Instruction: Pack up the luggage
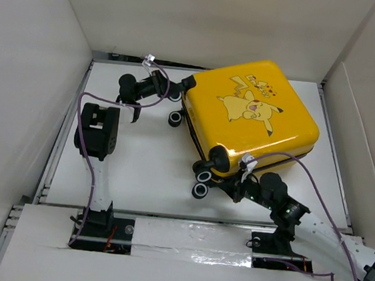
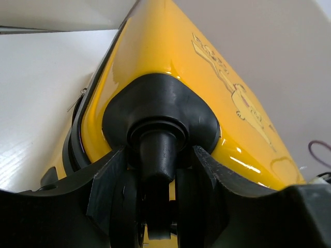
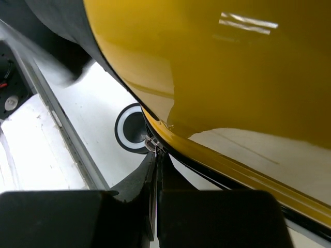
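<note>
Top external view: the luggage (image 1: 257,114) lies flat on the white table (image 1: 146,149), in the far right part, closed, w/ the Pikachu face up. Its black wheels point to the left and near side; two of them (image 1: 202,182) are at the near left corner, close together.

Left gripper (image 1: 174,89) is at the far left corner of the luggage, the arm coming from the left. In the left wrist view this gripper (image 2: 160,153) has its fingers (image 2: 111,178) parted, one on each side of a black wheel stem (image 2: 155,155) that comes out of a black corner cap (image 2: 160,103) on the yellow shell. Whether the fingers really press the stem, I cannot tell.

Right gripper (image 1: 238,181) is at the near edge of the luggage, approx. at the left end of this edge, low beside the black zipper band (image 1: 286,159). In the right wrist view the gripper (image 3: 155,157) is closed, both fingers (image 3: 207,217) pressed together w/ only a thin slit between. The tips touch a small metal zipper pull (image 3: 150,144) under the yellow rim. If the pull is truly pinched between them, this is not clear. One wheel (image 3: 132,129) w/ a white ring is just behind it.
</note>
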`<move>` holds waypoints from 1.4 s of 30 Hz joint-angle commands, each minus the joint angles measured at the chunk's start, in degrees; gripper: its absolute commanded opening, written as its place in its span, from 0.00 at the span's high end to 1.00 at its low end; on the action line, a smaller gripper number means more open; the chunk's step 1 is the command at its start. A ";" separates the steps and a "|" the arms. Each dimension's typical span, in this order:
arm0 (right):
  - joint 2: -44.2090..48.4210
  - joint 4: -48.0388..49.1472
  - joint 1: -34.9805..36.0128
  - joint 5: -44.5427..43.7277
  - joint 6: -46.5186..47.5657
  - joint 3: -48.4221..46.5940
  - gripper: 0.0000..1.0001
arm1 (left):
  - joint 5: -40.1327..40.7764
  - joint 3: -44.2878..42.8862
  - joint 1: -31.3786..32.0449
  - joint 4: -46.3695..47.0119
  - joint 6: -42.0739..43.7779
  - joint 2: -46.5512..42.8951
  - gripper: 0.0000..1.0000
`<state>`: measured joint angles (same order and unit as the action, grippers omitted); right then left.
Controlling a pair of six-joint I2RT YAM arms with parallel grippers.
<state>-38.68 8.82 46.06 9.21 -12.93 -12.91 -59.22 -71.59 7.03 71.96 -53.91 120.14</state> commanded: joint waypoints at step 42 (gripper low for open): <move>-43.41 45.27 14.42 -31.41 5.20 -18.71 1.00 | 36.46 44.09 35.33 19.55 0.55 -42.35 1.00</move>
<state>-81.54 56.16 58.76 -50.70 -7.86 -18.52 7.35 -24.10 29.23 74.72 -54.17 82.52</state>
